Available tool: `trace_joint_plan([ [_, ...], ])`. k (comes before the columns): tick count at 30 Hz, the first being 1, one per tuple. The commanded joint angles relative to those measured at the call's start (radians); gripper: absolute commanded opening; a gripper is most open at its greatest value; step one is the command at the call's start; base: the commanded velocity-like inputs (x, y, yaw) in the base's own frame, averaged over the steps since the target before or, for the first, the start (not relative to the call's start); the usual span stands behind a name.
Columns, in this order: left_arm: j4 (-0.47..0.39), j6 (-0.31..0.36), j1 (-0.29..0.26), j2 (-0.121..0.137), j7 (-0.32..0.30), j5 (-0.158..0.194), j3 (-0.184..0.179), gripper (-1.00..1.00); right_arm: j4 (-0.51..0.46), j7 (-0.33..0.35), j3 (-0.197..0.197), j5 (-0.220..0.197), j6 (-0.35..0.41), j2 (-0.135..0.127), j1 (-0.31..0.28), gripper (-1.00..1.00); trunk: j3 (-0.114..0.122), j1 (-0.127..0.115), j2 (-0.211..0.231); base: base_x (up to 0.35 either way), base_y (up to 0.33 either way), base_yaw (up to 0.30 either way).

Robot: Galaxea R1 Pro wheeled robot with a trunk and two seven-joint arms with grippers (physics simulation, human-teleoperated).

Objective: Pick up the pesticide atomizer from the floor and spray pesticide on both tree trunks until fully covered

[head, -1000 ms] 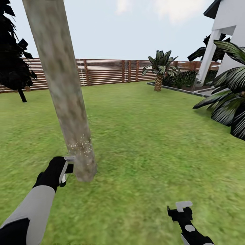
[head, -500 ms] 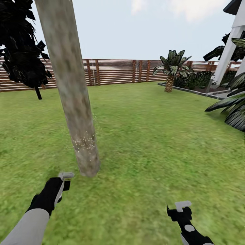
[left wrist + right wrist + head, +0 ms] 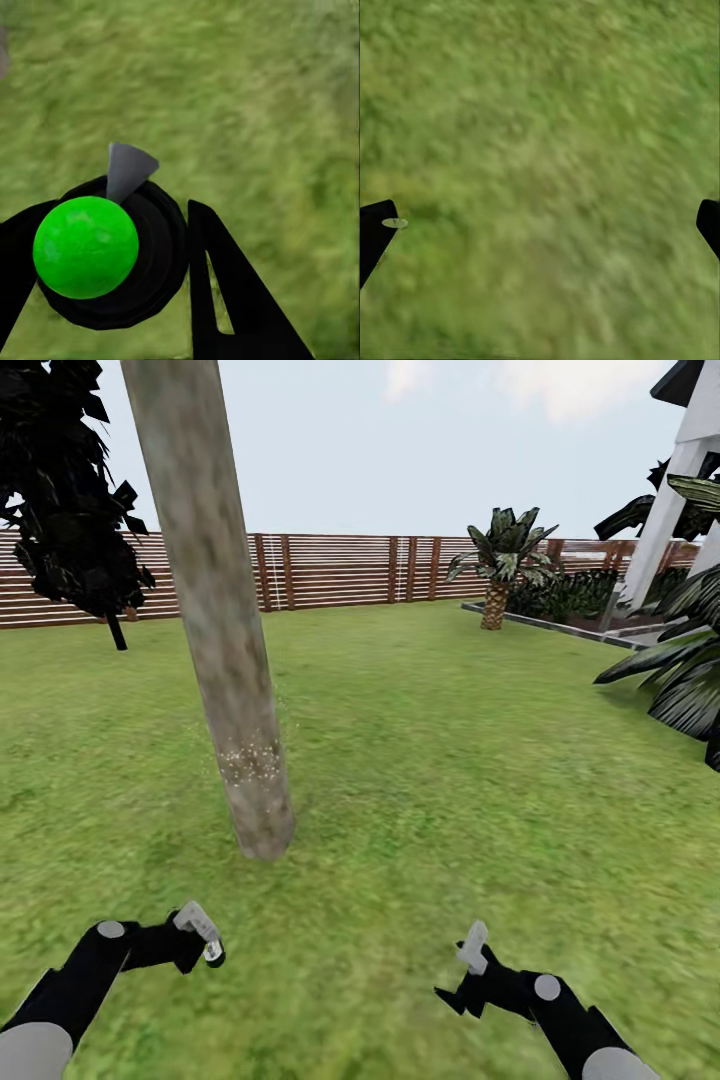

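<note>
The pesticide atomizer [image 3: 101, 247] sits in the left hand [image 3: 200, 940], low on the lawn [image 3: 450, 760] in front of the tree trunk [image 3: 215, 630], well short of its base. The fingers [image 3: 232, 300] clamp its black body below the green cap. It looks rigid, smooth plastic, probably light but slippery, so the round body is the safest hold. The right hand [image 3: 470, 970] hangs wide and empty, farther right of the trunk. White specks dot only the trunk's lower part.
</note>
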Motion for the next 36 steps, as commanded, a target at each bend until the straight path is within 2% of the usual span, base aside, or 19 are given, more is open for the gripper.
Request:
trace_joint_plan([
  [1, 0.004, 0.016, 0.005, -0.007, -0.001, -0.008, -0.002, -1.0, -0.006, 0.01, -0.003, 0.016, -0.008, 0.007, -0.002, 1.0, -0.001, 0.0, 0.0, 0.0, 0.0, 0.0],
  [3, 0.014, 0.028, 0.017, -0.013, 0.007, -0.007, -0.002, -1.0, -0.007, 0.01, -0.014, 0.01, -0.007, 0.018, -0.003, 1.0, -0.001, 0.0, 0.0, 0.0, 0.0, 0.0],
  [7, 0.02, 0.035, 0.036, -0.007, -0.015, 0.002, 0.02, -1.0, 0.004, 0.003, -0.026, 0.008, -0.007, 0.04, -0.003, 1.0, -0.001, 0.0, 0.0, 0.0, 0.0, 0.0],
  [10, 0.034, 0.03, 0.036, -0.013, -0.018, 0.0, 0.016, -1.0, 0.005, 0.004, -0.025, 0.009, -0.007, 0.043, -0.003, 1.0, -0.001, 0.0, 0.0, 0.0, 0.0, 0.0],
  [13, 0.036, 0.018, 0.032, -0.027, -0.02, -0.003, 0.004, -1.0, 0.004, 0.005, -0.012, 0.013, -0.007, 0.049, -0.004, 1.0, -0.001, 0.0, 0.0, 0.0, 0.0, 0.0],
  [18, 0.037, -0.009, 0.032, -0.033, -0.026, -0.003, -0.024, -1.0, -0.011, 0.018, 0.016, 0.011, -0.007, 0.057, -0.006, 1.0, -0.001, 0.0, 0.0, 0.0, 0.0, 0.0],
  [25, 0.038, -0.046, 0.029, -0.071, -0.027, -0.007, -0.063, -1.0, -0.05, 0.058, 0.056, 0.01, -0.007, 0.096, -0.007, 1.0, -0.001, 0.0, 0.0, 0.0, 0.0, 0.0],
  [26, 0.038, -0.047, 0.029, -0.086, -0.027, -0.007, -0.338, -1.0, -0.091, 0.216, 0.155, 0.011, -0.007, 0.105, -0.007, 1.0, -0.001, 0.0, 0.0, 0.0, 0.0, 0.0],
  [28, 0.038, -0.044, 0.029, -0.1, -0.027, -0.007, -0.385, -1.0, -0.104, 0.245, 0.155, 0.011, -0.007, 0.113, -0.008, 1.0, -0.001, 0.0, 0.0, 0.0, 0.0, 0.0],
  [32, 0.038, -0.039, 0.029, -0.119, -0.027, -0.007, -0.448, -1.0, -0.153, 0.305, 0.155, 0.01, -0.005, 0.117, -0.008, 1.0, -0.001, 0.0, 0.0, 0.0, 0.0, 0.0],
  [33, 0.038, -0.039, 0.029, -0.12, -0.027, -0.007, -0.457, -1.0, -0.16, 0.311, 0.154, 0.009, -0.004, 0.118, -0.008, -1.0, -0.001, 0.0, 0.0, 0.0, 0.0, 0.0],
  [36, 0.038, -0.039, 0.029, -0.126, -0.027, -0.012, -0.479, -1.0, -0.174, 0.326, 0.154, 0.008, -0.003, 0.13, -0.008, -1.0, -0.001, 0.0, 0.0, 0.0, 0.0, 0.0],
])
